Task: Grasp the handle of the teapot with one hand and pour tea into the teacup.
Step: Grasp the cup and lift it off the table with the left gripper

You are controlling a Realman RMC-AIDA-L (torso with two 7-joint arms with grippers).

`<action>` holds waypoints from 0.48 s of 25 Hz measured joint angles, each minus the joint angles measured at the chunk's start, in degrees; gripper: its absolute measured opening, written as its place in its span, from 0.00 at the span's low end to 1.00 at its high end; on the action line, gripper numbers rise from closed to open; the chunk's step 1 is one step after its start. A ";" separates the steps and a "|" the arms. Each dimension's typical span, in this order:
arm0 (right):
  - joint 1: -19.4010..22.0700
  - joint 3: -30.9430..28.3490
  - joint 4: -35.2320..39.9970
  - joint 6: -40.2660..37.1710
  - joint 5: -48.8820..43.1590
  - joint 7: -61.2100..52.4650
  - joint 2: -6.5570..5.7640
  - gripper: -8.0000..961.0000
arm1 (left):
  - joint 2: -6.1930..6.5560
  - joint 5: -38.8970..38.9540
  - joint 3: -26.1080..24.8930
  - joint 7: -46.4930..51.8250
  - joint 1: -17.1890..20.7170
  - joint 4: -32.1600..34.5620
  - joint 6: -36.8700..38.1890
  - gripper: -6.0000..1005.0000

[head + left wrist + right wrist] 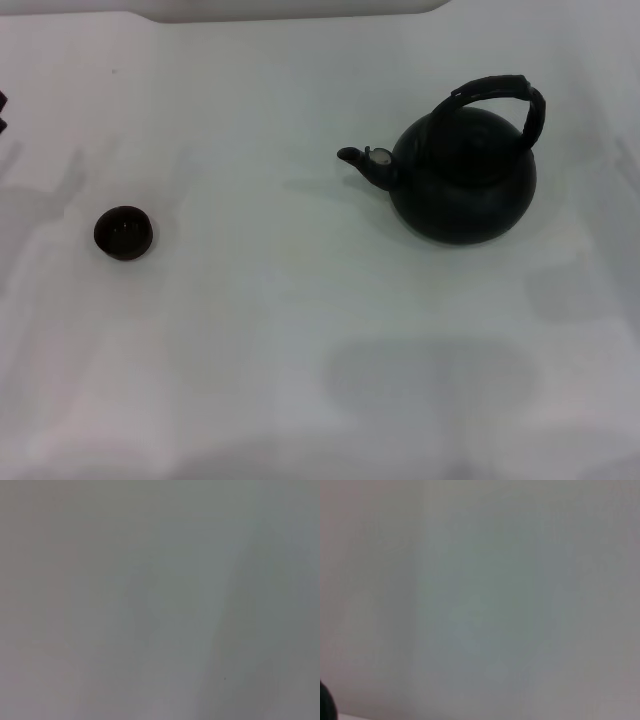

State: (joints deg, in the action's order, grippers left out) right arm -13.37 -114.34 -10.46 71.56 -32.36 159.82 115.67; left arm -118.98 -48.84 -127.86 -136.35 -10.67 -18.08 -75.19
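I see a round, glossy black teapot (463,185), ribbed handle (500,95) arched overhead, spout pointing left toward the small bowl-shaped teacup (123,233). I cannot tell either claw's state.

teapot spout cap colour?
Pale grey-white, against the black teapot; the spout cap shows best in the head view.

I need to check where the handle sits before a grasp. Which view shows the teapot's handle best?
The head view. The handle arches whole over the teapot, with nothing covering it. The left wrist view shows only blank surface. The right wrist view shows a dark sliver at one corner, too little to identify.
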 joint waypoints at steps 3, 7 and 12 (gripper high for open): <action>-0.44 -0.30 -0.17 -0.45 0.29 -0.09 -0.16 0.89 | -0.25 -4.58 0.27 9.83 2.63 -7.76 3.17 0.86; -0.86 -0.38 -1.60 -0.75 0.29 -0.27 -0.37 0.89 | -0.71 -7.40 7.01 19.88 8.15 -21.18 10.50 0.86; -1.62 -0.46 -2.33 -2.02 0.28 -0.21 -0.80 0.89 | -0.62 -7.11 24.58 28.78 15.43 -40.13 31.33 0.86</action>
State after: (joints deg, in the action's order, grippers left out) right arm -15.00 -114.80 -12.79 69.54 -32.08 159.61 114.86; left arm -119.59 -55.96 -103.28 -107.57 4.76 -58.22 -43.86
